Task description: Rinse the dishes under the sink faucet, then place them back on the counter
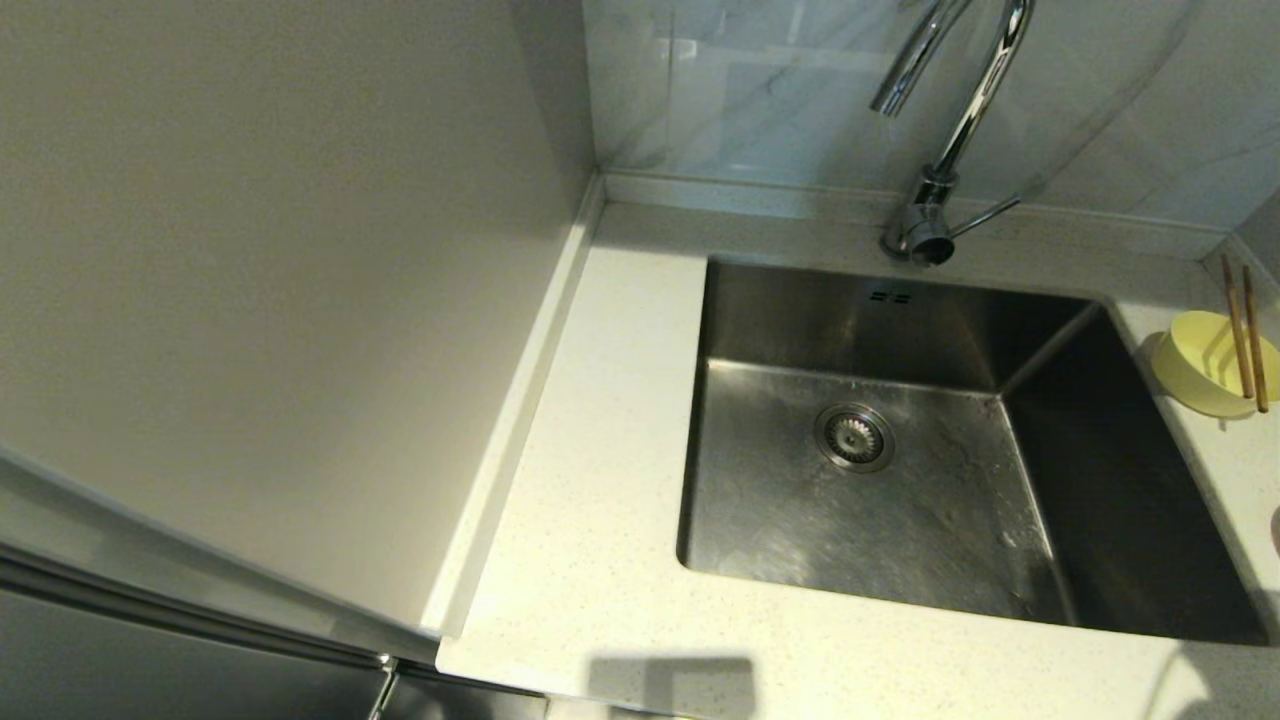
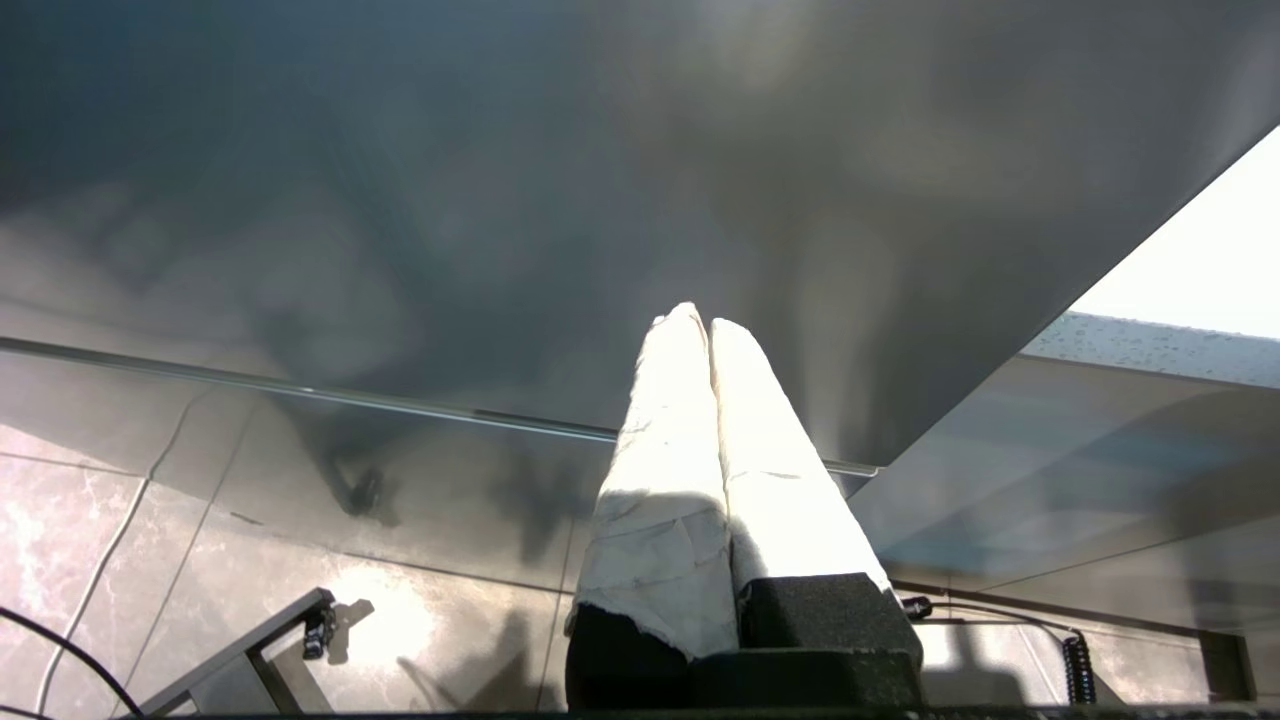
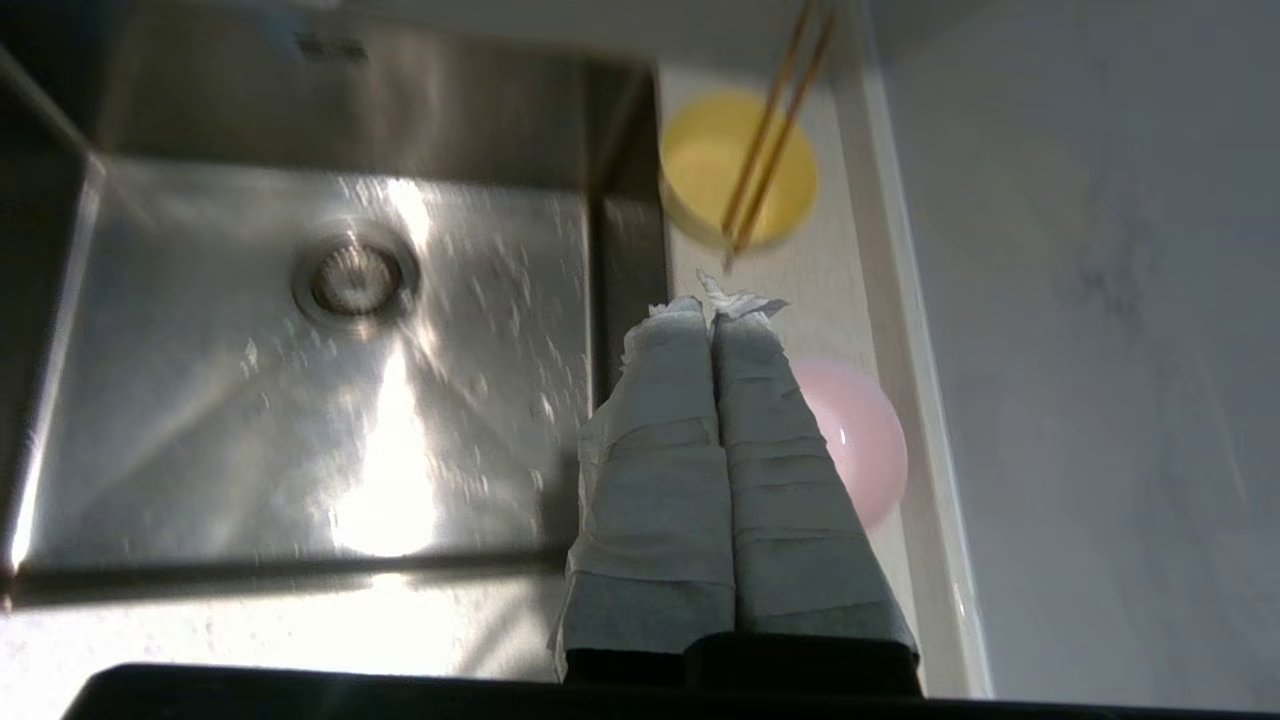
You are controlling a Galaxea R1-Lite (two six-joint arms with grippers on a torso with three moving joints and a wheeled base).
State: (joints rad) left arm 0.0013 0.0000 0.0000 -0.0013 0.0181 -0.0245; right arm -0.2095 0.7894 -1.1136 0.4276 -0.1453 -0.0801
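A pale-yellow bowl (image 1: 1213,362) (image 3: 738,168) stands on the counter (image 1: 590,500) right of the sink (image 1: 900,440), with brown chopsticks (image 1: 1246,335) (image 3: 770,150) lying across its rim. A pale-pink bowl (image 3: 860,440) sits nearer on the same strip of counter; only its edge (image 1: 1275,530) shows in the head view. My right gripper (image 3: 712,310) hovers shut and empty above the counter beside the pink bowl. The chrome faucet (image 1: 950,130) rises behind the sink. My left gripper (image 2: 698,322) is shut, low beside a grey cabinet front, holding nothing. Neither gripper shows in the head view.
A plain wall panel (image 1: 280,280) closes the counter's left side, and grey marbled tile (image 1: 760,90) runs behind it. A raised edge (image 3: 910,350) borders the narrow counter strip with the bowls. The sink's strainer drain (image 1: 855,436) lies mid-basin.
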